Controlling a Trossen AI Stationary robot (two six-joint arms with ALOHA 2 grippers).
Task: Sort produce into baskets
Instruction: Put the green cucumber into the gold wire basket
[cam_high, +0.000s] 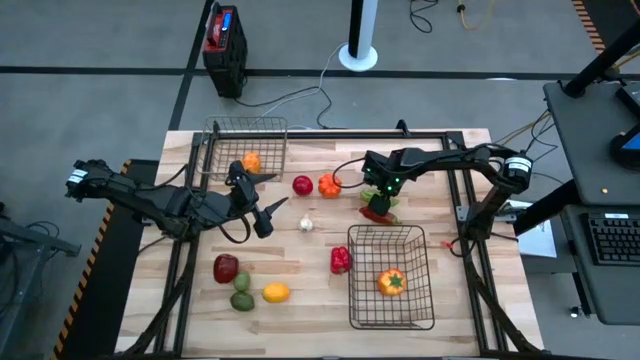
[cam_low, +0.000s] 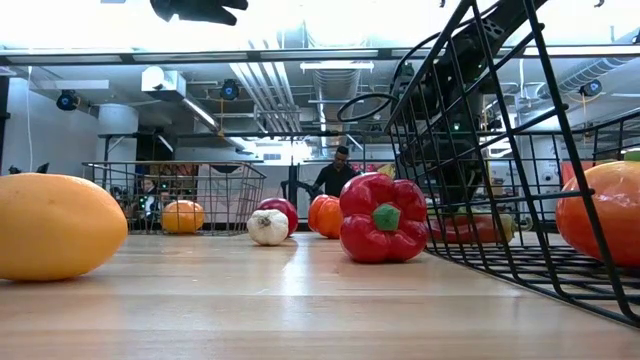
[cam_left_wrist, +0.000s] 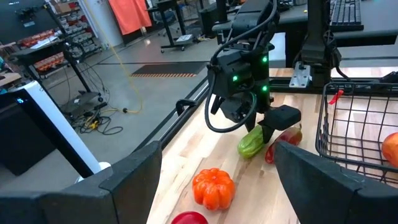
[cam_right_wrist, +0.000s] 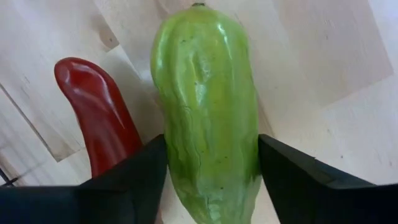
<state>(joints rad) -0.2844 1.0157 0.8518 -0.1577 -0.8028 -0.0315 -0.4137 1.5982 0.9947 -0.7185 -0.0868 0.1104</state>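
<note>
A long green vegetable (cam_right_wrist: 205, 93) lies on the wooden table beside a red chili (cam_right_wrist: 93, 118). My right gripper (cam_high: 378, 203) stands over it, pointing steeply down, shut on it. My left gripper (cam_high: 277, 190) hangs open above the table's left middle, pointing toward the right arm, with nothing between its fingers. The smaller basket (cam_high: 222, 140) stands at the far left with an orange piece (cam_high: 251, 160) in it. The larger basket (cam_high: 420, 300) stands at the near right and holds an orange-yellow pepper (cam_high: 391, 282). My right gripper pinches the green vegetable's two long sides (cam_right_wrist: 177, 155) between its two fingers, near the middle. The fingers (cam_right_wrist: 292, 180) come from above and lie across it. The vegetable lies flat on the table (cam_right_wrist: 348, 74), next to the chili.
Loose on the table are a red apple (cam_high: 302, 185), an orange pumpkin (cam_high: 329, 185), a white garlic (cam_high: 306, 225), a red pepper (cam_high: 341, 260), and at the near left a dark red piece (cam_high: 226, 268), two green ones (cam_high: 242, 298) and a yellow lemon (cam_high: 276, 293).
</note>
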